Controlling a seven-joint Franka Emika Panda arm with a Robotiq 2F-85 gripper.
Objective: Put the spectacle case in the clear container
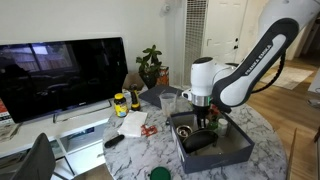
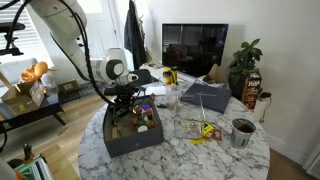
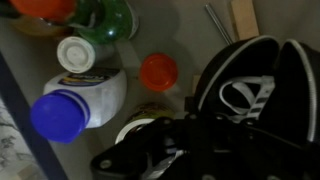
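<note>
Inside the large grey rectangular tray point(image 1: 236, 151), the black oblong spectacle case point(image 3: 250, 85) with pale curved markings on top lies at the right of the wrist view, close under the camera. Just beside it in the same tray stand several small bottles: a round orange cap point(image 3: 158, 72) nearest the case, then a white plastic bottle with a blue screw cap point(image 3: 65, 108), a white-capped bottle point(image 3: 75, 52) seen from above, and a green bottle point(image 3: 112, 18) at the top edge.

The black Robotiq gripper point(image 1: 205, 120) hangs low over the tray, right at the case. Its dark fingers merge with the dark case in the wrist view, but they are clamped on it.

The see-through colourless plastic tub, the clear container point(image 1: 168, 101), stands outside the tray on the white marble table point(image 1: 140, 152), near the tray's far corner; nothing can be made out inside it.
</note>
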